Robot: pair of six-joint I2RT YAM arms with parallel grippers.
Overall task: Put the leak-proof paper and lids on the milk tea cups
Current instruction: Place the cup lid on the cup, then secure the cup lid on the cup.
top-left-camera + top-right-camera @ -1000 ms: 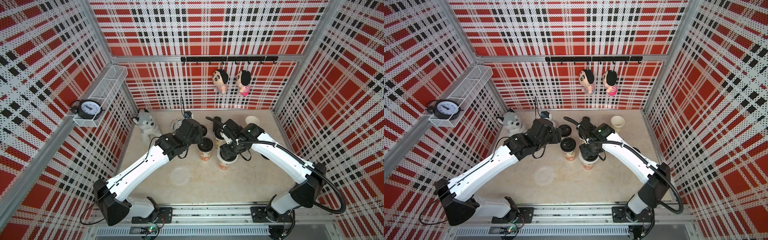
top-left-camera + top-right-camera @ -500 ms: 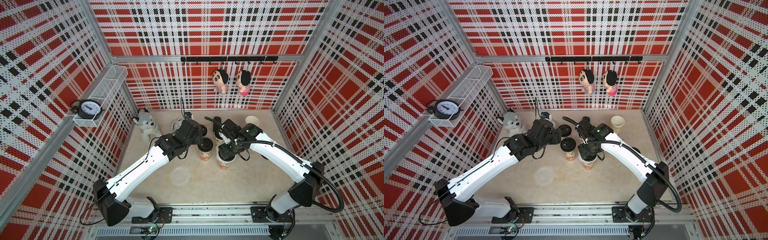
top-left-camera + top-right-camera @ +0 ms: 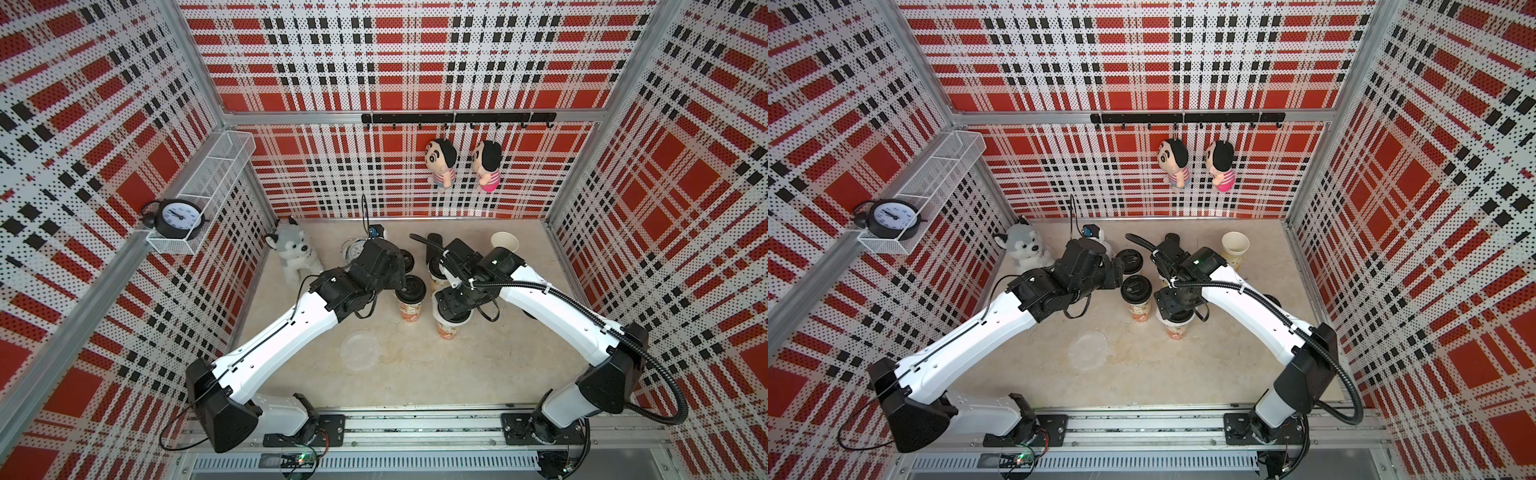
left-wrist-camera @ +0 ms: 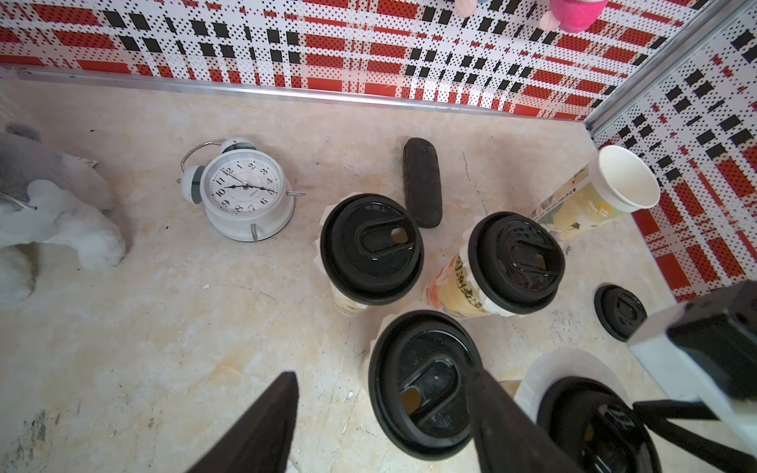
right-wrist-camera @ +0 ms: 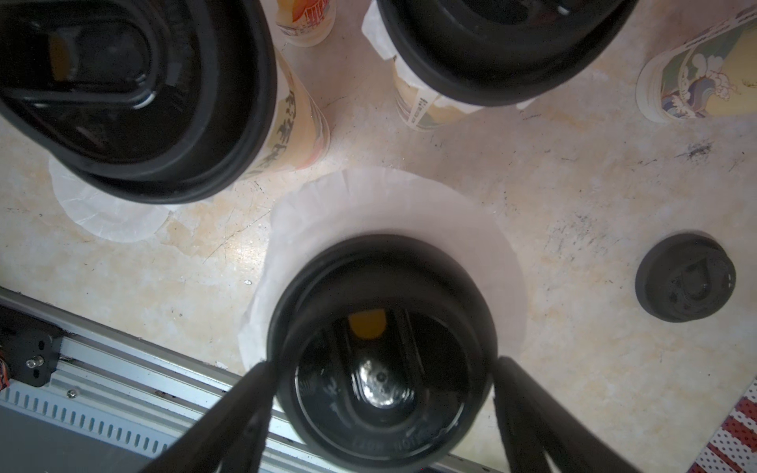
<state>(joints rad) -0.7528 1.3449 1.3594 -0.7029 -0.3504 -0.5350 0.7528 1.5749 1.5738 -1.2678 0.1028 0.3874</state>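
Right claw (image 5: 381, 364) straddles the lid (image 5: 385, 393), grip unclear, left claw (image 4: 380, 374) spread empty; a snagging retreat could tip the cup (image 3: 448, 330) or shift the paper (image 5: 389, 204).

Centre: four lidded cups (image 4: 370, 247) packed close, only narrow gaps between, paper (image 5: 409, 196) flaring out under the lids.
Back right: open cup (image 3: 504, 243) standing apart from the cluster, toward the corner.
Right of cluster: loose lid (image 5: 685, 277) flat on the table (image 3: 436, 374), apart from the nearest cup.
Back: black cylinder (image 4: 422, 182) just behind the cups; alarm clock (image 4: 245, 192) and plush dog (image 3: 293, 255) further left.
Front: broad bare table between cups and rail (image 3: 415, 428), with one paper sheet (image 3: 359, 349) lying flat.
Overhead: left arm (image 3: 282, 336) and right arm (image 3: 552, 305) slanting in from the front corners, wrists crowding above the cluster.
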